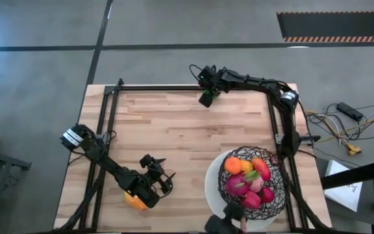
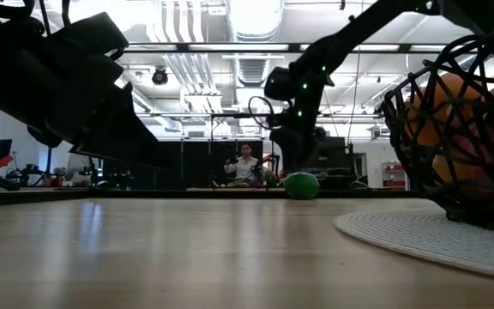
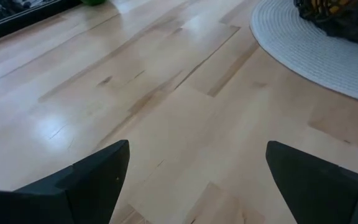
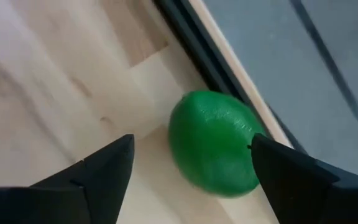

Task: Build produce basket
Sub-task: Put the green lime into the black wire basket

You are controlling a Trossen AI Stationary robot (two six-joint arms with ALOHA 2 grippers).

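Observation:
The black wire basket [image 1: 273, 170] stands on a white round mat at the table's near right, with orange, yellow, red and magenta-pink produce [image 1: 249, 179] inside. A green lime-like fruit [image 4: 213, 144] lies on the wood at the far edge, beside the black rail. My right gripper [image 4: 191, 168] is open just above it, one finger on each side; the low view shows the fruit [image 2: 301, 185] resting on the table below it. My left gripper [image 3: 197, 180] is open over bare wood at near left. An orange-yellow fruit [image 1: 134, 200] lies under the left arm.
Black frame rails [image 1: 109, 107] run along the left, far and right sides of the table. The white mat [image 3: 316, 53] reaches toward the table's middle. A dark object [image 1: 229, 218] sits at the near edge by the basket. A person [image 2: 247, 165] is in the room beyond.

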